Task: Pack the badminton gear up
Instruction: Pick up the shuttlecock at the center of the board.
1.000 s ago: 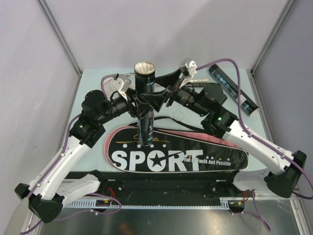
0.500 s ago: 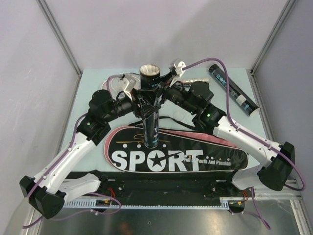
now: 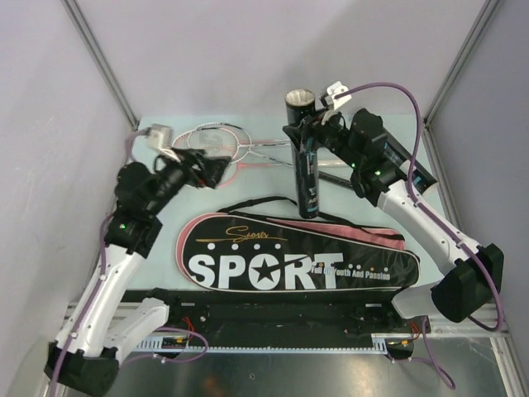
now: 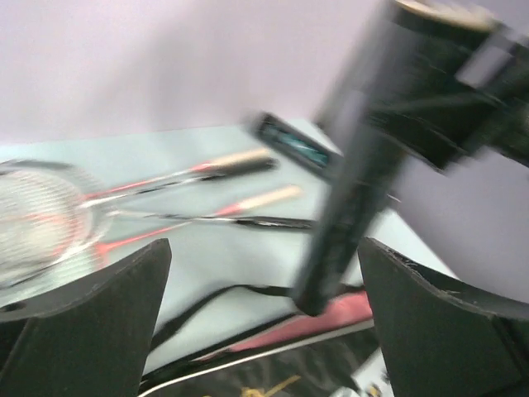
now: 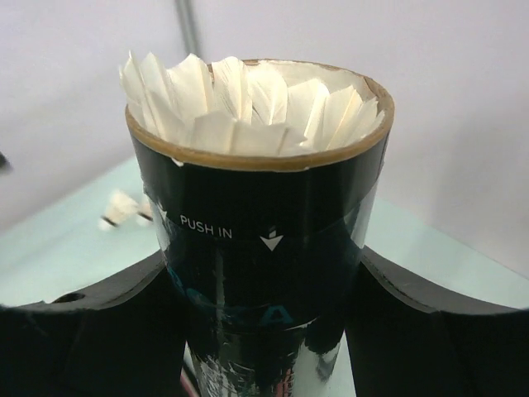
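Right claw [image 3: 310, 136] holds the full tube [image 3: 307, 178] upright; left claw [image 4: 263, 256] is wide, empty. Next, I think: left claw to the loose shuttlecocks.

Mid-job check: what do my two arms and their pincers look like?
The left arm and right arm have white links, black joints and purple cables. Left pincer and right pincer have blunt black fingers.

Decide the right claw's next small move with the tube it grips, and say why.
Probably tilt the tube and keep holding it. Its mouth is uncapped, with shuttlecocks up to the rim, so tilting too far might spill them. The left claw is open and apart, so only the right claw steadies it.
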Robot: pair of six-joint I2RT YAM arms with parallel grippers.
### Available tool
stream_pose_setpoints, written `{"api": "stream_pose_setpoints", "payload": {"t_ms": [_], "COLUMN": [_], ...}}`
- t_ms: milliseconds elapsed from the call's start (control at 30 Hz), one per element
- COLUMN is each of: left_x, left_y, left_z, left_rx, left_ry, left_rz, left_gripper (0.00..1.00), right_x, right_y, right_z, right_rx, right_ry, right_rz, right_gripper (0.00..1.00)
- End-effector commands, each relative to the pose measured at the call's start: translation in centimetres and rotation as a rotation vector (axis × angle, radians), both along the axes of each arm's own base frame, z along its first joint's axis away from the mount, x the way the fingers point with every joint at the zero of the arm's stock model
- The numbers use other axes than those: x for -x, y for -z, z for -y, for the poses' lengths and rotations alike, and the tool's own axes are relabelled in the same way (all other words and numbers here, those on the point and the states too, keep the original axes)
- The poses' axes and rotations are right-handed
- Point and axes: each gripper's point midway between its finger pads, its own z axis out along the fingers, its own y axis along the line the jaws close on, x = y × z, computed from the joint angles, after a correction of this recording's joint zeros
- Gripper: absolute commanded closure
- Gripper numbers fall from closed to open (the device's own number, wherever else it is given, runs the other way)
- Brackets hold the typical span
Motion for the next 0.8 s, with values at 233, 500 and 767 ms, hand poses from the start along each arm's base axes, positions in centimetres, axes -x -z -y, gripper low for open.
{"api": "stream_pose_setpoints", "payload": {"t_ms": [233,500,767], "left_x": [-12.3,-20.4,-22.9], "left_y": [14.7,18.5,24.0], "left_z": [-19.0,-22.6,-24.0], "left_rx": [-0.037,-0.578,-0.752], "left_ry": [-0.596,-0.419,-0.331], "left_rz": [-0.633,-0.569,-0.613], "left_gripper": [0.00,0.09,0.39], "right_x": [-2.8,-2.1,0.0], "right_y": [5.7,9.7,9.3], "right_z": [5.4,5.0,2.5], "right_rx": [0.423,0.583,0.514], "right_ry": [0.232,0.074,-0.031], "right_rz": [0.148,0.127,0.118], "right_gripper": [0.74,0.75,0.76]}}
